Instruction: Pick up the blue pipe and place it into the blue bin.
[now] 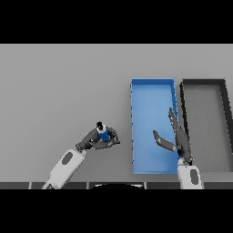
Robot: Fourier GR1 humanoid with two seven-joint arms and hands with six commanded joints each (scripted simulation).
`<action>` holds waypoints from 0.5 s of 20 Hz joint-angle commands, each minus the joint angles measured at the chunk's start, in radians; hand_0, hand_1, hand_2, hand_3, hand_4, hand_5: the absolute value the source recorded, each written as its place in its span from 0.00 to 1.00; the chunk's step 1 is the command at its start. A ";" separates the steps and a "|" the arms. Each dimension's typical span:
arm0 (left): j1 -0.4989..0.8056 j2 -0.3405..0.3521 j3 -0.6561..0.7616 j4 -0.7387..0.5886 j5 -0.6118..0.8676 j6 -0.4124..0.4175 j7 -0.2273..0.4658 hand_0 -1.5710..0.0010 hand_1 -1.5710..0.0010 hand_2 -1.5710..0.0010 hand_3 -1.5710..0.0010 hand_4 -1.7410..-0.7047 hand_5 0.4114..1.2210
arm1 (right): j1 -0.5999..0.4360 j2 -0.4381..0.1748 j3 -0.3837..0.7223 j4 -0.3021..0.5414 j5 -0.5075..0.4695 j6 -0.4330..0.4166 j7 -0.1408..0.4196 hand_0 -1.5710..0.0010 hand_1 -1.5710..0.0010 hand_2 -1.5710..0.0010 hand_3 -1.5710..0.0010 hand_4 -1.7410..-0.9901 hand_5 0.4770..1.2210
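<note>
One blue pipe sits in the left hand, whose fingers are curled round it from the far side and right while the thumb closes on it from the near side, so the pipe is grasped between them. Its long axis runs roughly from the palm up and slightly left toward the far side of the bench; a dark tip with a pale spot juts out past the fingers at that far end, and the blue body shows just below it, between the fingers and thumb. Whether the pipe is lifted clear of the bench or touches it cannot be told from this view.

One blue bin lies well to the right of those fingers, a long rectangular tray with its long axis running away from the robot. One dark grey bin of similar shape lies just beside it on the right, the two nearly touching along their long walls.

The right hand is over the right half of the blue bin, its fingers straight and released, pointing away from the robot, the thumb splayed left; it holds nothing.
</note>
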 commanded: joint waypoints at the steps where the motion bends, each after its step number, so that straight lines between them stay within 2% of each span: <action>1: 0.006 -0.003 -0.008 -0.008 -0.008 0.014 -0.001 0.29 0.26 0.23 0.26 0.16 0.80 | -0.004 0.005 0.005 0.003 0.007 -0.004 0.004 1.00 1.00 1.00 1.00 0.64 0.18; 5: 0.007 -0.003 -0.034 -0.011 -0.061 0.054 -0.050 0.12 0.10 0.09 0.15 0.07 0.92 | -0.010 0.007 0.011 0.001 0.006 0.003 -0.001 1.00 1.00 1.00 1.00 0.65 0.19; 9: 0.007 -0.007 -0.040 -0.099 -0.044 0.059 -0.085 0.05 0.04 0.04 0.10 0.03 0.97 | 0.001 0.009 0.016 0.009 0.018 0.000 0.000 1.00 1.00 1.00 1.00 0.66 0.20; 10: -0.001 -0.007 -0.043 -0.131 -0.039 0.060 -0.072 0.04 0.03 0.03 0.09 0.03 0.97 | 0.000 0.009 0.014 0.005 0.016 -0.003 0.001 1.00 1.00 1.00 1.00 0.66 0.20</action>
